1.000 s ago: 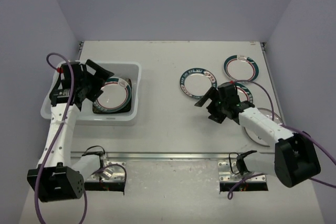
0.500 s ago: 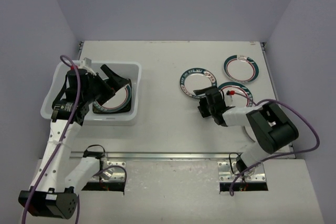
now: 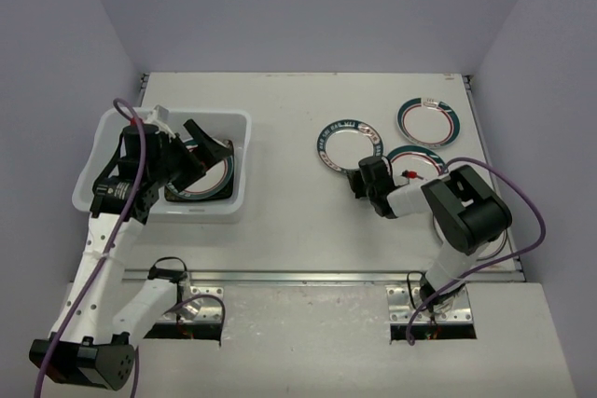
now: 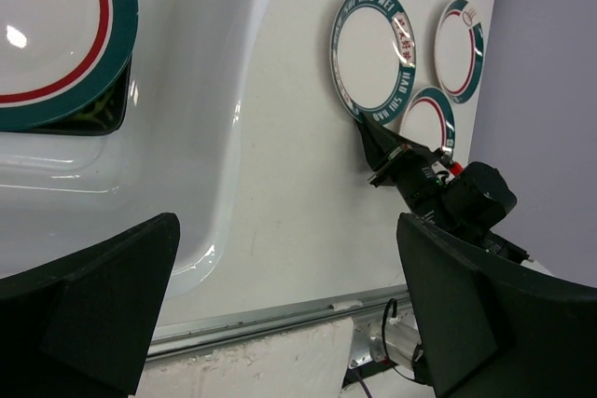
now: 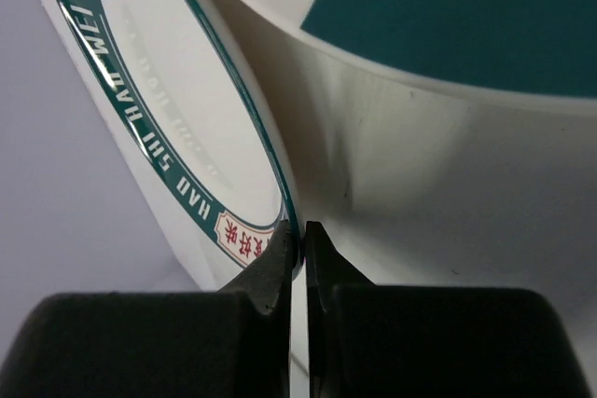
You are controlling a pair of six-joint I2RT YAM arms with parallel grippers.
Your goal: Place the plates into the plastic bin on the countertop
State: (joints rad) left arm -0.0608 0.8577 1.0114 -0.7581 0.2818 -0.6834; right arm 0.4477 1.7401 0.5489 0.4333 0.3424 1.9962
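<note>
Teal-rimmed, the lettered plate sat on the tabletop just ahead of the right hand, whose fingers pinched its near rim. The left hand hung spread wide over the plastic bin, with a banded plate below and ahead of it.

black plate mostly covered, teal-rimmed plate cut off

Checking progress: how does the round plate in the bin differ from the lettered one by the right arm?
The teal-and-red-banded white plate lies in the translucent plastic bin; the teal-lettered white plate is on the off-white countertop. Nothing grips the first; the right gripper has jaws shut on the second's rim. Both are round.
</note>
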